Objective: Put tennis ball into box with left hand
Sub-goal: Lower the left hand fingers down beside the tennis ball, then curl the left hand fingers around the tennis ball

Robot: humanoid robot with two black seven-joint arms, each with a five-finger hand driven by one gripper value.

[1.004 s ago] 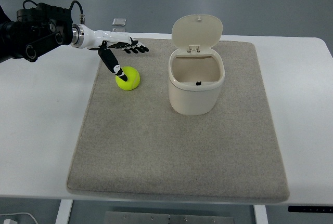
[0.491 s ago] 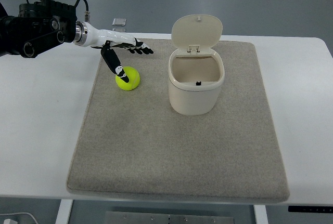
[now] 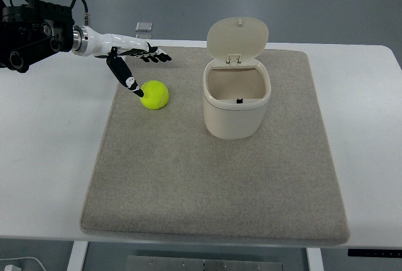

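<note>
Ball (image 3: 154, 94) sits on the mat (image 3: 213, 176) just under the spread, empty fingers (image 3: 151, 55) of the left hand (image 3: 133, 63), thumb at its edge: centre over it, then close before carrying to the box (image 3: 236, 103).

There are no words, numbers or signs to read anywhere here. The cream box (image 3: 236, 103) has a small dark mark inside its near wall, but it is too tiny to make out.
</note>
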